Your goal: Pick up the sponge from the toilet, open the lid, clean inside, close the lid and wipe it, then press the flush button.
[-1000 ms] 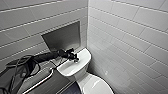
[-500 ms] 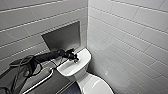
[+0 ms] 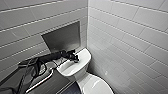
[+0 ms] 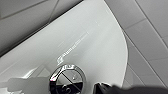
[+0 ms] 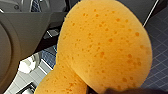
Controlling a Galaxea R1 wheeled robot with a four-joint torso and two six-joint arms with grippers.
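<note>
White rectangular wall tiles [image 3: 130,32] meet at a corner, with a grey recessed niche [image 3: 62,37] set into one wall.

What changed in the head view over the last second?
Almost nothing. The left gripper may have edged slightly further over the tank cover toward the flush button; no grasp or release shows. The toilet and niche stayed put. At this moment the sponge sits pinched in the right gripper.

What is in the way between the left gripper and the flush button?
Nothing visible. The left gripper hangs over the white tank cover, and the flush button lies bare in that cover, close to the wrist camera.
</note>
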